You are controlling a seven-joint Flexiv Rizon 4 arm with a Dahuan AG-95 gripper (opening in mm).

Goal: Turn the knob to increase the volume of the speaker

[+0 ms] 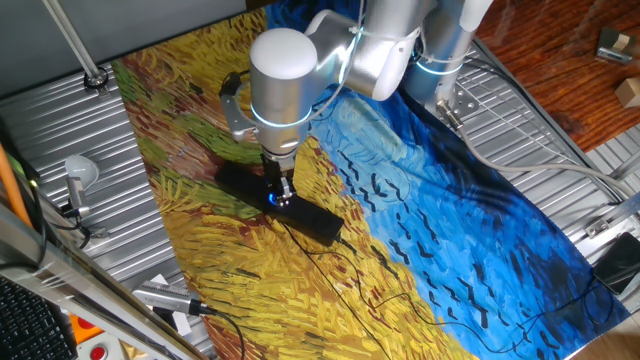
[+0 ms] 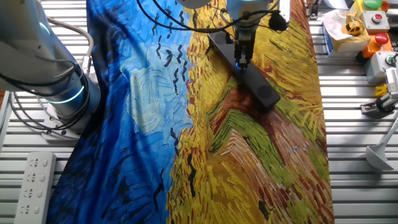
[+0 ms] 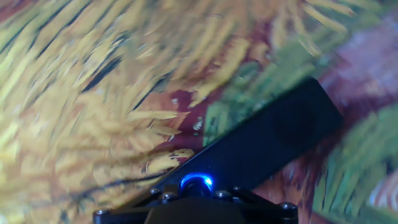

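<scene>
The speaker point(image 1: 322, 224) is a long black bar that lies slantwise on the yellow part of the painted cloth; it also shows in the other fixed view point(image 2: 265, 93) and the hand view point(image 3: 273, 140). The knob point(image 1: 274, 199) glows blue at the bar's middle, and shows in the other fixed view point(image 2: 237, 65) and the hand view point(image 3: 196, 182). My gripper point(image 1: 283, 194) points straight down onto the knob, its narrow fingers closed around it; it also shows in the other fixed view point(image 2: 242, 60). In the hand view the hand's housing hides the knob's near side and the picture is blurred.
A thin black cable point(image 1: 335, 268) runs from the speaker over the cloth toward the front. A white power strip point(image 2: 30, 182) lies on the slatted table by the arm's base point(image 2: 62, 93). A button box point(image 2: 375, 18) and small items stand at the table's far corner.
</scene>
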